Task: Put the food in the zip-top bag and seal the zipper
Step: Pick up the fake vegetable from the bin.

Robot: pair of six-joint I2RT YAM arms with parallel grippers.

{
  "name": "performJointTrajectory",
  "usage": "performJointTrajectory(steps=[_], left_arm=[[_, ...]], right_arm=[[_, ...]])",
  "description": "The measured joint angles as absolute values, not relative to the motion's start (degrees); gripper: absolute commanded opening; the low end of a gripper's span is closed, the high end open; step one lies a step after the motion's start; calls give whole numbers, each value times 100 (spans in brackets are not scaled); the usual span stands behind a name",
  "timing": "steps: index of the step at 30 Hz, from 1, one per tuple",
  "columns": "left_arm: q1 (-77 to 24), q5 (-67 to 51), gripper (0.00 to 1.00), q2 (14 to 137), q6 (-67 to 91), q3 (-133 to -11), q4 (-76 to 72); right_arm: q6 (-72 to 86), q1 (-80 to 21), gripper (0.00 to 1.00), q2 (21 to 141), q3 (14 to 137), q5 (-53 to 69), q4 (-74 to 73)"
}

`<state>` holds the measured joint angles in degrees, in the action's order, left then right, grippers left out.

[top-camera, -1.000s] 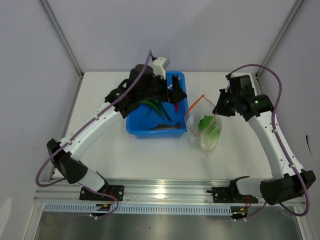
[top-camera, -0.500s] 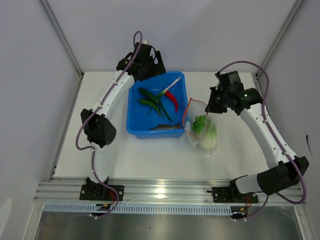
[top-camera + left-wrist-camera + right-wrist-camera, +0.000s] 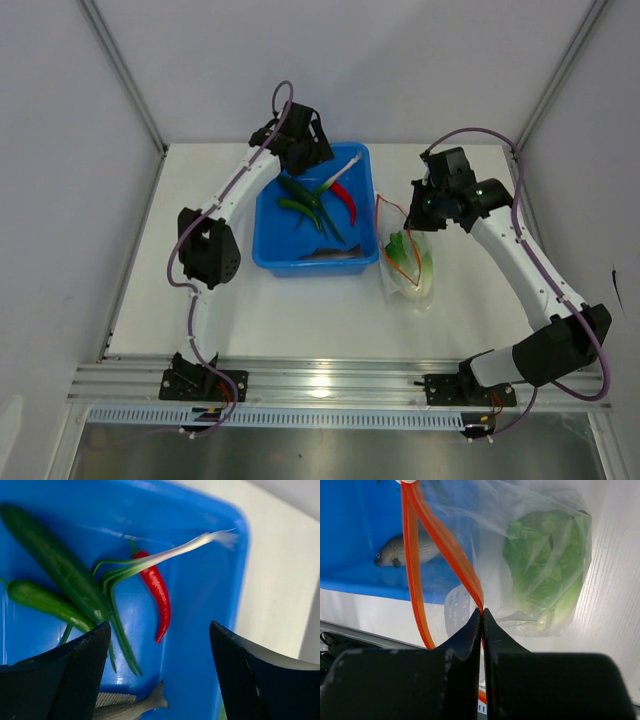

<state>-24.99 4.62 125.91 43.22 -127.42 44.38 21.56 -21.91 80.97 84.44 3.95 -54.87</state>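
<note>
Jaws on my left gripper (image 3: pixel 160 630) stand wide apart with nothing between them, above the far left corner of the blue plastic bin (image 3: pixel 266 255). Its wrist camera gives me what the top view only hints at. Two dark green long pods (image 3: pixel 60 567) lie side by side, a whitish stalk with green leaves (image 3: pixel 172 554) crosses above a glossy red chili (image 3: pixel 159 592), and the tail of a grey toy fish (image 3: pixel 132 707) shows by the near wall. Just right of the bin, on the white table (image 3: pixel 300 320), lies the crinkly clear zip-top bag (image 3: pixel 412 285) with the pale green leafy cabbage head (image 3: pixel 545 565) inside. From above I can't read the right gripper (image 3: pixel 482 612). Its own camera shows the fingers pinched together on the bag's orange-red zipper strip (image 3: pixel 445 547), with the mouth gaping.
</note>
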Motion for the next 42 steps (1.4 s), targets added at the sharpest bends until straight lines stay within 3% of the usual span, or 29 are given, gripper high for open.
performJointTrajectory(steps=[4, 12, 32, 36, 42], left_arm=[[-2517, 631, 84, 12628, 4519, -12254, 4482], [-2528, 932, 80, 12960, 4906, -12486, 4659], [-2519, 886, 79, 13791, 5557, -12676, 4945], [-2499, 888, 77, 13788, 5704, -12390, 4821], [-2416, 906, 65, 13788, 5835, -12276, 4772]], right_arm=[[2156, -2191, 0, 8101, 8357, 392, -5465], [2154, -2204, 0, 8101, 8326, 390, -5454], [2137, -2265, 0, 7911, 7953, 346, -5391], [2134, -2265, 0, 7828, 7861, 342, -5349], [2130, -2265, 0, 7797, 7800, 329, -5339]])
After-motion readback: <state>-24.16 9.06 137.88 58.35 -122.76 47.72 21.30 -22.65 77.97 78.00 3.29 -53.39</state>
